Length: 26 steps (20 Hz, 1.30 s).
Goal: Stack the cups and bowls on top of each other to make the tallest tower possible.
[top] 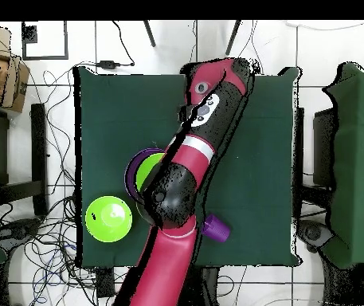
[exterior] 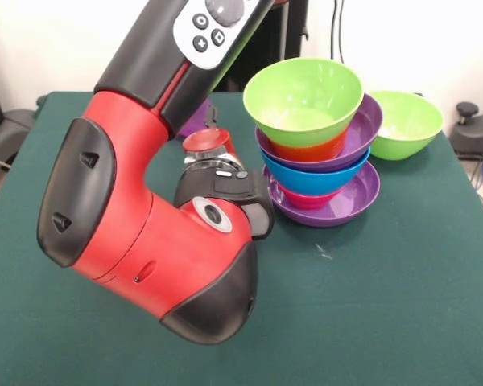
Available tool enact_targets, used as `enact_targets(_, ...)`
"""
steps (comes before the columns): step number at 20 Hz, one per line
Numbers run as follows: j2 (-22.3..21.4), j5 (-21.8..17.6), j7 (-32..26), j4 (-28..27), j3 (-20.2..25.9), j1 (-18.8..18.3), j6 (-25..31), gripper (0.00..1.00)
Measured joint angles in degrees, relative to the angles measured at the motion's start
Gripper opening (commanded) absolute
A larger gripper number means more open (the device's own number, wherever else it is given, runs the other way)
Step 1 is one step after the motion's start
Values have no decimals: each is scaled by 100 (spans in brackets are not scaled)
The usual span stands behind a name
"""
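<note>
on the green surface [exterior: 402, 305] in the front view, the tower [exterior: 318, 153] is seen toward the far edge, right of the middle. it is built on a wide purple bowl [exterior: 350, 197]; a red-pink bowl [exterior: 306, 199], a blue bowl [exterior: 318, 178], a second purple bowl [exterior: 362, 129], an orange bowl [exterior: 306, 148] and, on top, a lime green bowl [exterior: 303, 100] are nested in it. a second lime green bowl [exterior: 404, 123] is set just beside the tower, near the far right corner. the red and black arm [exterior: 145, 233] fills the left half; behind it a bit of a purple cup [exterior: 195, 121] is glimpsed. the pincer cannot be made out, so whether it is apart or together cannot be told.

in the overhead view, the arm [top: 186, 171] is laid across the middle of the surface [top: 113, 111] and most of the tower [top: 143, 169] is covered by it. the loose lime green bowl [top: 108, 218] is seen by the left edge, near the bottom left corner. the purple cup [top: 215, 229] lies tipped on its side near the bottom edge, just beside the arm.
</note>
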Motion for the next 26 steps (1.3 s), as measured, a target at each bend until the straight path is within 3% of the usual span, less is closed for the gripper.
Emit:
enact_targets(11, 0, -134, 0, 0, 5, 3, 1, 100)
enact_targets(26, 1, -1267, 0, 15, 461, 93, -370, 100)
